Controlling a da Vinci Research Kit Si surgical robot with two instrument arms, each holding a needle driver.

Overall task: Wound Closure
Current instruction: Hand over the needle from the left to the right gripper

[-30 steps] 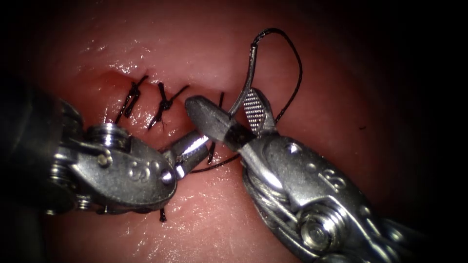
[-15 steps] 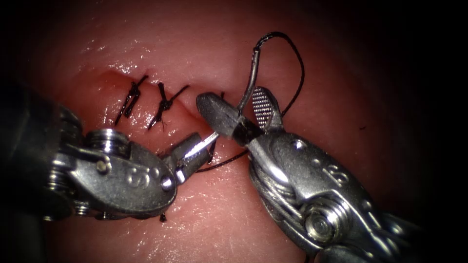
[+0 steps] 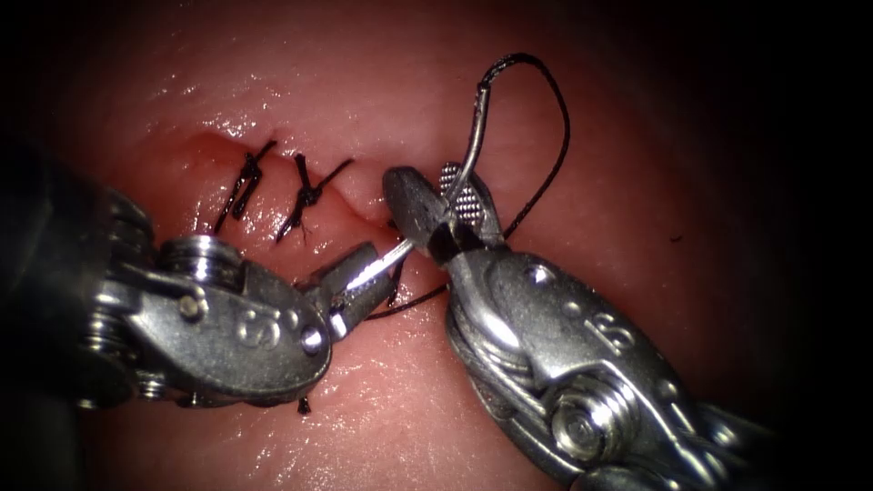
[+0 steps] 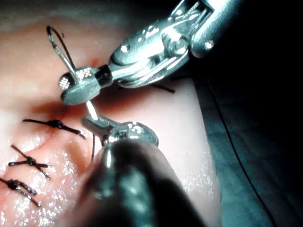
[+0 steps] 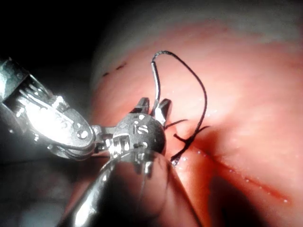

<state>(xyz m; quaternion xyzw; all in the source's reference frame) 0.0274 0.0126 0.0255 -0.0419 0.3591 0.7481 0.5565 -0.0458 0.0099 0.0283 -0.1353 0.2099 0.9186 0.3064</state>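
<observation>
The needle (image 3: 466,150) is gripped near its point by the left pincer (image 3: 377,268) at frame centre, clear of the tissue (image 3: 364,82). Its shaft is enclosed by the right pincer (image 3: 436,205), closure uncertain. Three stitches (image 4: 28,163) are shown from the left wrist.

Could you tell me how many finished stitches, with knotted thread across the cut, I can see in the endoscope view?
2: one stitch farthest left, a second stitch just right of it. The tools may hide others.

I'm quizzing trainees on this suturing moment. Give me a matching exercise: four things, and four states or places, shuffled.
1 left end effector
2 right end effector
3 thread
4 stitches

A tied across the cut
B jaws apart around the needle's middle
C shut on the needle near its point, needle clear of the tissue
D looping from the needle's tail

Pairs: 1C, 2B, 3D, 4A
</observation>
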